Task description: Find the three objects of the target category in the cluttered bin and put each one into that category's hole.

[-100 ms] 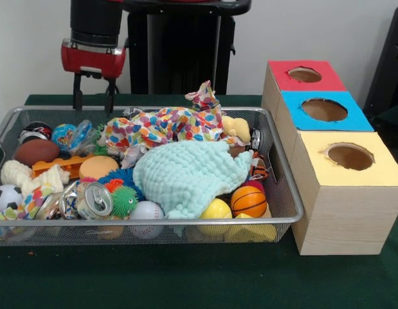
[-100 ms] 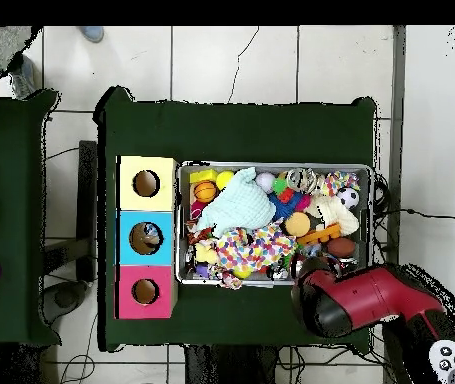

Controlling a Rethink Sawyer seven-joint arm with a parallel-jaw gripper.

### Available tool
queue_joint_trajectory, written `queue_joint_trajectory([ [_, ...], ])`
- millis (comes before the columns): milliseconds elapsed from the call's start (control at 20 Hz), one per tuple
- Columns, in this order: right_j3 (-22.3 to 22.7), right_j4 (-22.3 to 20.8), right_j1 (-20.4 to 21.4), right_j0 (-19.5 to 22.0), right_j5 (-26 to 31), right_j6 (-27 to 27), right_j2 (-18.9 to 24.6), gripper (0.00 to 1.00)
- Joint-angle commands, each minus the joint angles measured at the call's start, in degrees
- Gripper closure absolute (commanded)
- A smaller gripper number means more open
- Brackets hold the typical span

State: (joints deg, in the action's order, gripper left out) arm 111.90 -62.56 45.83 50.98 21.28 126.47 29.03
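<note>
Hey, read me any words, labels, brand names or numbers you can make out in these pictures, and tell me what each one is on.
No text can be read in either view.
Soda can: any print on its side is too blurred to read.
Box tops, red, blue, yellow: plain colour, no lettering.
Buttons on the arm: marks too small to read.

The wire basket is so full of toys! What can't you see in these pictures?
- Under the mint green bumpy cloth: front view, the cloth covers whatever lies below.
- Under the colourful spotted cloth: hidden likewise.
- Inside the yellow-topped cardboard box, through its round hole: only some of the brown cardboard wall shows.
- The red and black gripper: overhead view, the arm covers it.
</note>
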Motion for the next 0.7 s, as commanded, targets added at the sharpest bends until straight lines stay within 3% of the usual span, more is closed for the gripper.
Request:
queue_joint_trajectory([
  [50,-6.00,-0.53,-2.75,0.46,7.15,-17.49,3.44,0.00],
  [400,-7.82,0.25,-4.26,2.13,8.02,-20.94,4.85,0.00],
  [700,-8.49,-1.11,-5.08,1.71,7.78,-19.86,4.75,0.00],
])
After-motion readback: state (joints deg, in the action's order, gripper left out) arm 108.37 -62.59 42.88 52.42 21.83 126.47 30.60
